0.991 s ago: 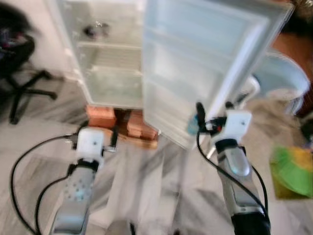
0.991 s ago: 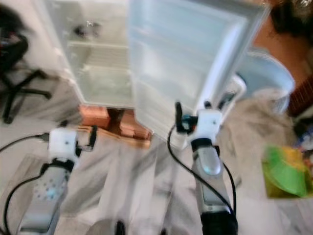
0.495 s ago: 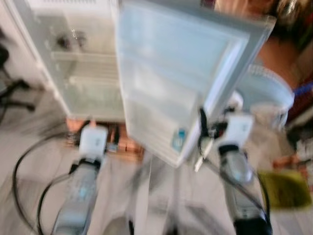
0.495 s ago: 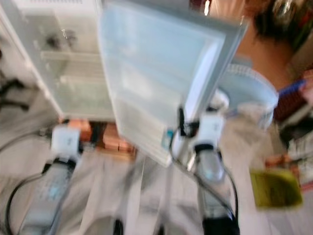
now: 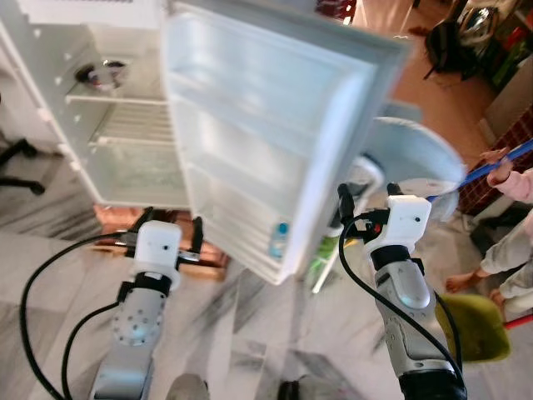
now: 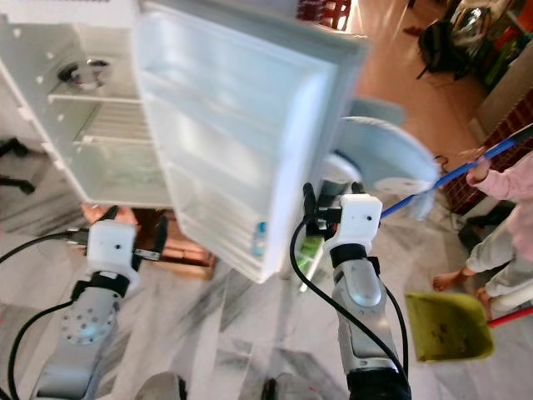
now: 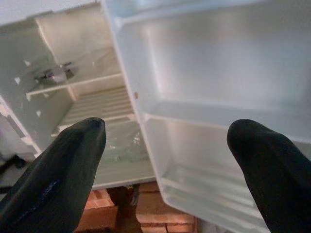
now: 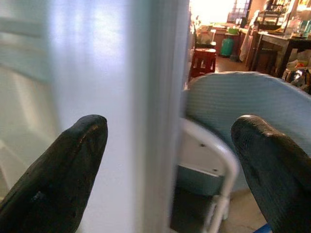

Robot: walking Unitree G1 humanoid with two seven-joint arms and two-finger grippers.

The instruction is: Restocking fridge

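White plastic fridge door, swung open toward the robot, free edge just ahead of right pincer; white fridge cabinet behind, on stacked red bricks. Right pincer spread wide, straddling door edge without touching; left pincer likewise spread, empty, facing the shelves. Door: stiff, hinged, probably light, smooth and slippery; best held by its thick outer edge, not the thin inner shelf rails.
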